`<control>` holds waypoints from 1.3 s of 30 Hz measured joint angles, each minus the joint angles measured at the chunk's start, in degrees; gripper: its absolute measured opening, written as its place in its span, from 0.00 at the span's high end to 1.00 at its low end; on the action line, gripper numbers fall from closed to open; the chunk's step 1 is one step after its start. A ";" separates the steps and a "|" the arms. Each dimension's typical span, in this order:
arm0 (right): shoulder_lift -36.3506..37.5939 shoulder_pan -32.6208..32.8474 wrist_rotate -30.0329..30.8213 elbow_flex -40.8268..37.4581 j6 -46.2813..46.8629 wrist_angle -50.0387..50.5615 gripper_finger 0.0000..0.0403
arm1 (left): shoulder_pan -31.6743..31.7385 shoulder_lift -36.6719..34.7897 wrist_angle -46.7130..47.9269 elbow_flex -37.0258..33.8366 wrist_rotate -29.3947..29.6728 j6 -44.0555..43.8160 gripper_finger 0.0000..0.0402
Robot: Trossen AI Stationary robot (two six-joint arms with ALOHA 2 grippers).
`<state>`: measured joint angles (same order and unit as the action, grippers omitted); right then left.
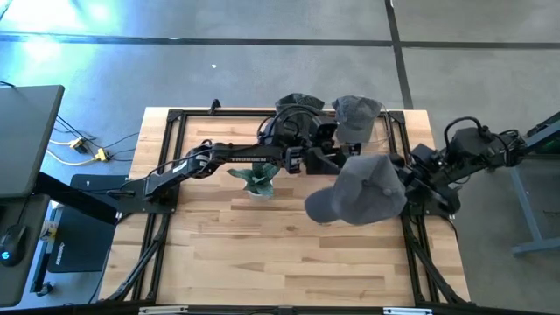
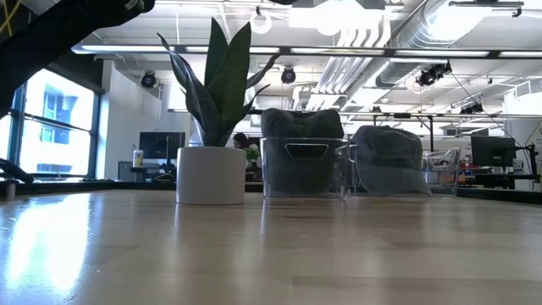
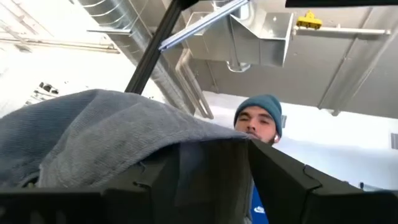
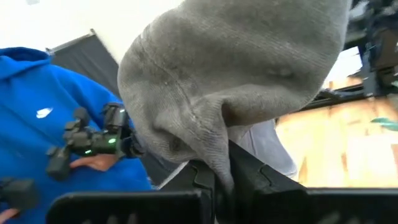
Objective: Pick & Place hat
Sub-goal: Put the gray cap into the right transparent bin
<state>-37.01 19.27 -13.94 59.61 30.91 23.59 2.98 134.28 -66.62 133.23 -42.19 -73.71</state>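
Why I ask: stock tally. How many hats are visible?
3: raised gray hat in the right gripper; second gray hat at the table's back; dark hat beside it. More may be hidden.

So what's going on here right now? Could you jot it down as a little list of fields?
Held item: grey hat, lifted above the table
Right claw: shut on a fold of the grey hat
Left claw: its fingers either side of the hat's cloth, grip unclear
Clear bins: at the table's far edge, one with a dark hat inside, the other with a grey one
Potted plant: upright near the bins
Person: at the front of the table, blue hoodie, teal beanie
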 joint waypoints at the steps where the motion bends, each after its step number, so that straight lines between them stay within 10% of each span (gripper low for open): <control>1: 0.00 0.00 0.54 0.00 -0.44 0.01 0.95 | 0.00 0.00 0.06 0.00 0.26 -0.01 0.55; 10: 0.35 -0.02 2.10 0.00 -1.44 0.03 0.98 | 0.84 0.00 0.34 0.00 -1.22 -6.45 0.57; 25: 0.35 -0.02 1.73 0.00 -0.83 2.34 0.98 | 1.57 -0.04 1.06 0.00 -12.82 -20.05 0.16; 39: 0.35 -0.02 4.01 0.00 -2.35 2.83 0.97 | 0.33 -0.13 14.07 0.02 -8.11 -11.59 0.32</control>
<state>-36.67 19.25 -9.93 59.61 28.56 26.42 3.31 134.15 -52.55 133.25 -50.31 -85.30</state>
